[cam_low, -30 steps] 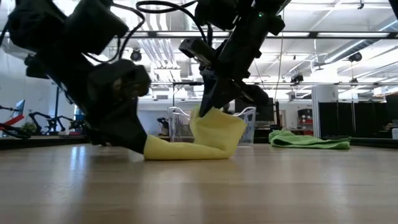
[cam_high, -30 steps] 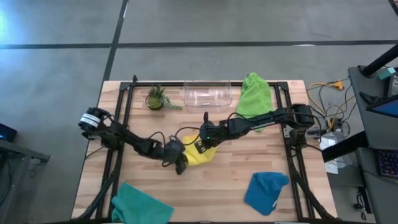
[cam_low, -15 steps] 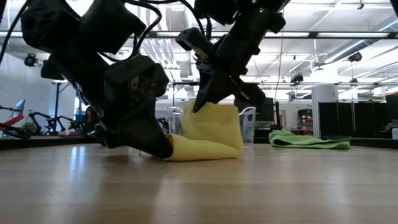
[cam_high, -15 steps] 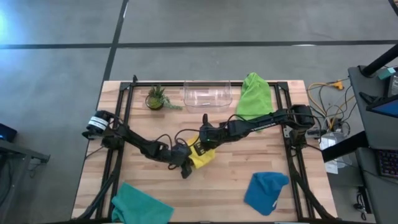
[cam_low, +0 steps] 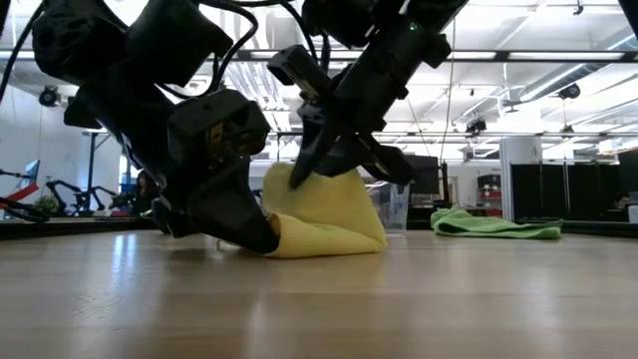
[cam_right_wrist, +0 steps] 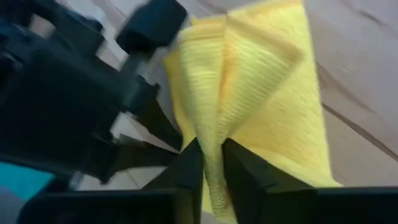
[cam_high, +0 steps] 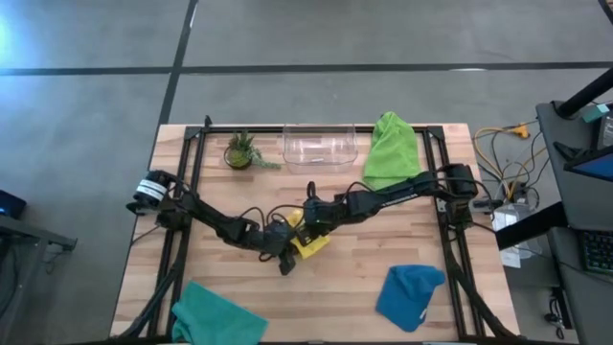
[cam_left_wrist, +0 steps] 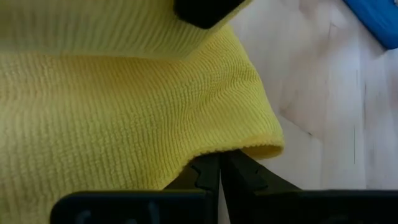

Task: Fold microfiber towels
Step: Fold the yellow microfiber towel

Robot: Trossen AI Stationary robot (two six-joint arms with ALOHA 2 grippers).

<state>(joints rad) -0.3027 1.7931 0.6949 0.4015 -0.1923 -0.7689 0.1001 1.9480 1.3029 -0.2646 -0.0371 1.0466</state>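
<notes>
**Soft yellow cloth, pinched from both sides**

From above, the yellow towel (cam_high: 308, 240) sits mid-table, between the left gripper (cam_high: 283, 249) and the right gripper (cam_high: 308, 217) — limp, light, best held at edges. At table height it humps loosely. Wrist views: ribbed weave; left clenched on an edge, right pinching a fold.

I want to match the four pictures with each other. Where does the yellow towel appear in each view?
High view: yellow towel at the table's middle, between both grippers.
Low view: centre, bunched on the table.
Left wrist view: fills most of the picture.
Right wrist view: centre, a fold between the right gripper fingers.
Shared landmark: the left gripper at the towel's edge.
</notes>
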